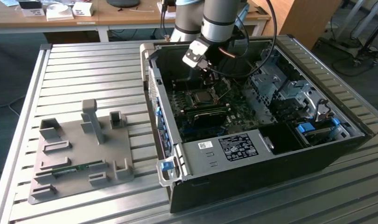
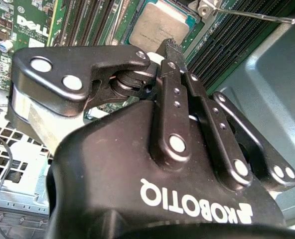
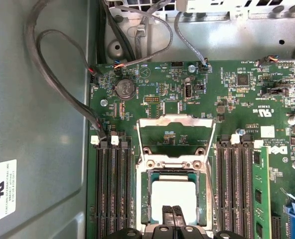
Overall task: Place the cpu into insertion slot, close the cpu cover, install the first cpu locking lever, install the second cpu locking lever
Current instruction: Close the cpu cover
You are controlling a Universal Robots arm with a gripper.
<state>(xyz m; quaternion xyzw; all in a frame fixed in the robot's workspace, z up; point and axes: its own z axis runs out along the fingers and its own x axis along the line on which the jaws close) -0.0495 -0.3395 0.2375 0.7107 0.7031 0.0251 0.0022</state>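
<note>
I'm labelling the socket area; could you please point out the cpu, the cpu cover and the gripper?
the cpu [image 3: 180,191]: first wrist view, on its silver-grey metal top.
the cpu cover [image 3: 175,120]: first wrist view, on the frame bar farthest from the cpu.
the gripper [image 3: 172,211]: first wrist view, midway between its fingertips.

In the first wrist view the gripper [image 3: 172,217] covers one edge of the cpu [image 3: 173,196], and the picture's border cuts the gripper off. In the second wrist view its body hides much of the motherboard [image 2: 18,30].
</note>
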